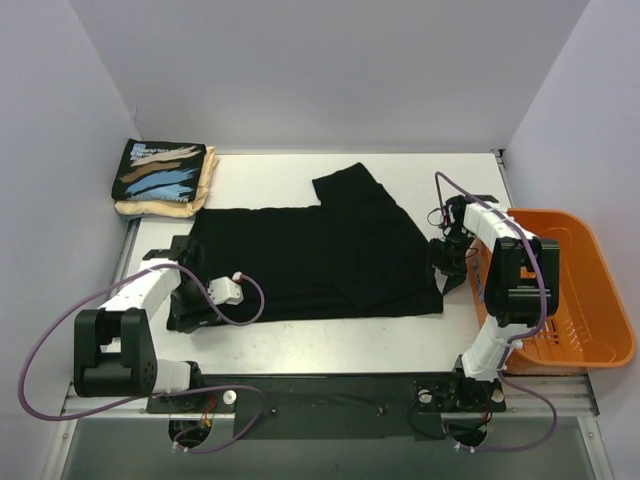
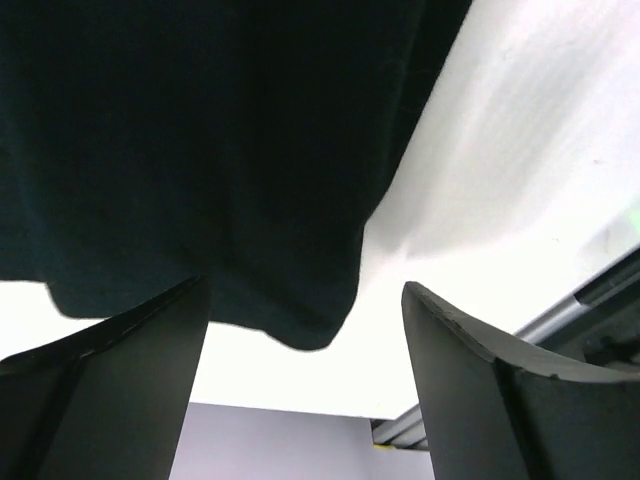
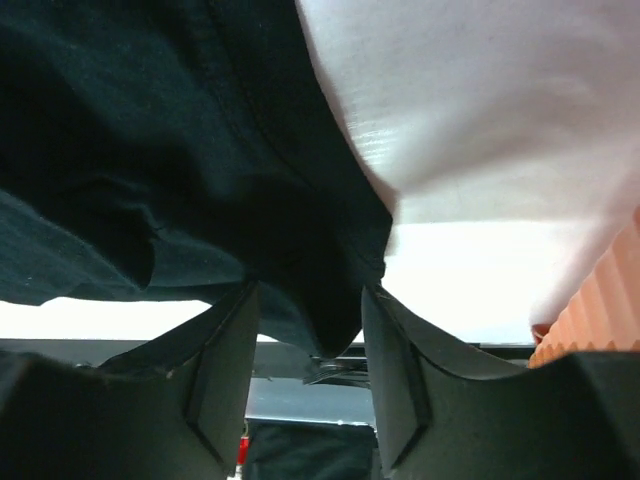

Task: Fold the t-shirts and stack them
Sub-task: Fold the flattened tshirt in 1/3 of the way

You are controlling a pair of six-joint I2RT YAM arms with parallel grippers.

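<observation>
The plain black t-shirt lies spread across the middle of the table, with one part folded over near its back. My left gripper is low at the shirt's near left corner. In the left wrist view the gripper is wide open, and a shirt corner hangs between its fingers. My right gripper is at the shirt's right edge. In the right wrist view it stands partly open around a fold of the black cloth. The printed black t-shirt lies folded on the cream one at the back left.
An orange plastic basket stands off the table's right edge, close to my right arm, and its ribbed wall shows in the right wrist view. Grey walls enclose the back and sides. A metal rail runs along the near edge.
</observation>
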